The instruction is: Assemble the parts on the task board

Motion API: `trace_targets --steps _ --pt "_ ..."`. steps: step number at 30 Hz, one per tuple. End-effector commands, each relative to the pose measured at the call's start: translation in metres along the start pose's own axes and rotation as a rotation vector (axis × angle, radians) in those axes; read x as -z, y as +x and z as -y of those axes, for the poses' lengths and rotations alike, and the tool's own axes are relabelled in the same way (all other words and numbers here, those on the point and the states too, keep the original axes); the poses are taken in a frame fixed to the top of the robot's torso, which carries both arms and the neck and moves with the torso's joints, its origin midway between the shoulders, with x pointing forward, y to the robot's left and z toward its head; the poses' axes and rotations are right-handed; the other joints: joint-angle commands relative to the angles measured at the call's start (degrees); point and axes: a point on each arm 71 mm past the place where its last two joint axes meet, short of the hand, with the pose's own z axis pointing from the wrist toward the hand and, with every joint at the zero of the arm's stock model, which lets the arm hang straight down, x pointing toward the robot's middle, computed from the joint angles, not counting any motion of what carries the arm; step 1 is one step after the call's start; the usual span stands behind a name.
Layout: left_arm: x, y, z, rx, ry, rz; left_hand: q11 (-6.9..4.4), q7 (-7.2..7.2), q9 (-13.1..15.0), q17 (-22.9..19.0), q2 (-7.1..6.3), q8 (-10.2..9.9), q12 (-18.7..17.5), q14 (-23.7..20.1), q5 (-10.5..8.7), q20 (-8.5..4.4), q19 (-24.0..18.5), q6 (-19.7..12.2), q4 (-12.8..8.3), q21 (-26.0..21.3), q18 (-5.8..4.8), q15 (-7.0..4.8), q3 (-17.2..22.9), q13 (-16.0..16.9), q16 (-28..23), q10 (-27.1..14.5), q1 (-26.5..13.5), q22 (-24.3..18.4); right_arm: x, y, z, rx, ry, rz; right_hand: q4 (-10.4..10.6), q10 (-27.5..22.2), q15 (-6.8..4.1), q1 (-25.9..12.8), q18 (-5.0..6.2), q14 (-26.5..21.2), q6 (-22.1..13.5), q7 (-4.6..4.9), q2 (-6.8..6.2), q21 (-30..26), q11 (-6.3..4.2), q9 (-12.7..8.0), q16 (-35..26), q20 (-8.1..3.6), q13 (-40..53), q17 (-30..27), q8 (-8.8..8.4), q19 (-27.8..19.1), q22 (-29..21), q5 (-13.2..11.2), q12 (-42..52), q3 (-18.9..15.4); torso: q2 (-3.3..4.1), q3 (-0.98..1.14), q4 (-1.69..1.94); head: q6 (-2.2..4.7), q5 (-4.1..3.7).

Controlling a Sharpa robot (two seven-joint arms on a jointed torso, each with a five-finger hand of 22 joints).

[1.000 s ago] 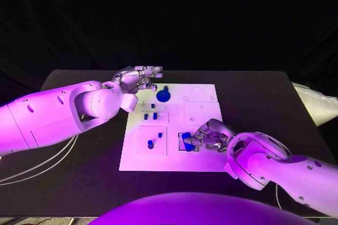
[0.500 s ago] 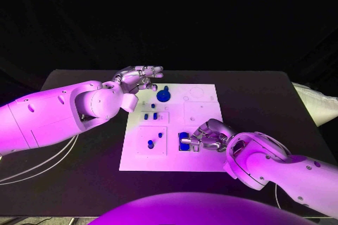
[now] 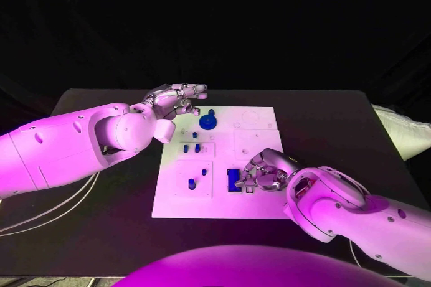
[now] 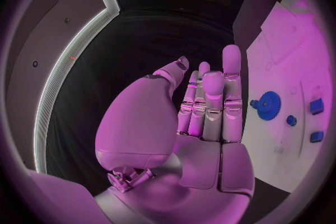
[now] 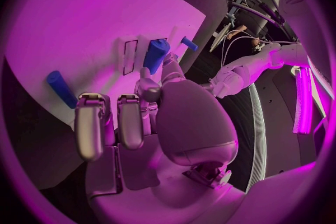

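The white task board [image 3: 260, 206] lies in the middle of the black table. A blue gear [image 3: 208, 121] [image 4: 266, 105] sits near its far edge. Small blue pegs [image 3: 186, 148] stand in the middle left field, and two more [image 3: 191, 183] in the near left field. A blue block [image 3: 234, 177] [image 5: 155, 53] stands near the board's middle. My right hand [image 3: 264, 170] [image 5: 150, 109] hovers just right of it, fingers curled, one fingertip touching the block. My left hand [image 3: 175, 99] [image 4: 203, 117] hangs over the board's far left corner, fingers straight, holding nothing.
A long blue peg [image 5: 61, 88] and a short blue peg [image 5: 187, 43] stand on the board beside the block. A white object [image 3: 404, 134] lies off the table's right edge. Cables [image 3: 54, 215] trail over the table's near left.
My right hand has shifted slightly to the right, baring more of the blue block. The left hand has not moved.
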Motion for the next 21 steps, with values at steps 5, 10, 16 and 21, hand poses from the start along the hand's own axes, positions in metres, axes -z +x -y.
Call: trace_targets --steps 5,10,16,21 --pt "0.0 0.002 0.0 0.001 0.005 -0.021 -0.08 -0.09 0.1 -0.1 0.49 0.3 0.3 -0.4 0.19 0.09 -0.3 -0.3 0.0 -0.3 1.07 0.17 -0.3 0.1 0.1 -0.3 0.1 -0.1 -0.001 -0.001 -0.003 0.087 -0.035 0.047 -0.1 0.4 -0.57 -0.1 -1.1 3.1 0.5 0.07 0.75 0.2 -0.27 0.4 -0.1 -0.23 -0.3 0.2 0.61 0.4 2.4 -0.2 -0.4 -0.1 -0.01 0.01 0.03 -0.01 -0.02" --pt "0.0 0.002 0.001 0.001 0.005 -0.019 -0.08 -0.09 0.1 -0.1 0.49 0.3 0.3 -0.4 0.19 0.09 -0.3 -0.3 0.0 -0.3 1.07 0.17 -0.3 0.1 0.1 -0.3 0.1 -0.1 0.003 -0.003 -0.003 0.063 -0.035 0.058 0.6 1.0 -0.64 -1.5 -1.08 3.1 0.5 -0.07 0.75 0.1 -0.36 0.8 -0.2 -0.29 0.4 0.1 1.15 0.4 2.3 0.6 0.5 -0.7 0.03 0.02 -0.08 -0.01 0.03" --pt "0.001 0.0 0.001 0.0 0.005 -0.017 -0.08 -0.09 0.1 -0.1 0.49 0.3 0.3 -0.4 0.19 0.09 -0.3 -0.3 0.0 -0.3 1.07 0.17 -0.3 0.1 0.1 -0.3 0.1 -0.1 0.015 -0.012 0.002 0.019 -0.021 0.073 1.8 1.2 -0.66 -3.3 -1.05 3.1 -0.1 -0.06 0.51 0.1 -0.35 1.1 -0.3 -0.33 0.8 0.0 1.39 0.3 2.2 1.9 0.9 -1.6 -0.05 0.01 -0.18 -0.01 -0.53" --pt "0.002 -0.001 0.001 -0.002 0.006 -0.014 -0.08 -0.09 0.1 -0.1 0.49 0.3 0.3 -0.4 0.19 0.09 -0.3 -0.3 0.0 -0.3 1.07 0.17 -0.3 0.1 0.1 -0.3 0.1 -0.1 0.025 -0.028 0.015 0.018 0.012 0.087 1.7 1.0 -0.39 -2.4 -1.07 3.2 -2.2 0.54 1.14 0.1 0.06 0.6 -0.2 -0.19 0.8 0.3 0.02 0.4 2.2 3.8 0.7 -1.2 -0.07 -0.05 -0.21 -0.01 -0.83"
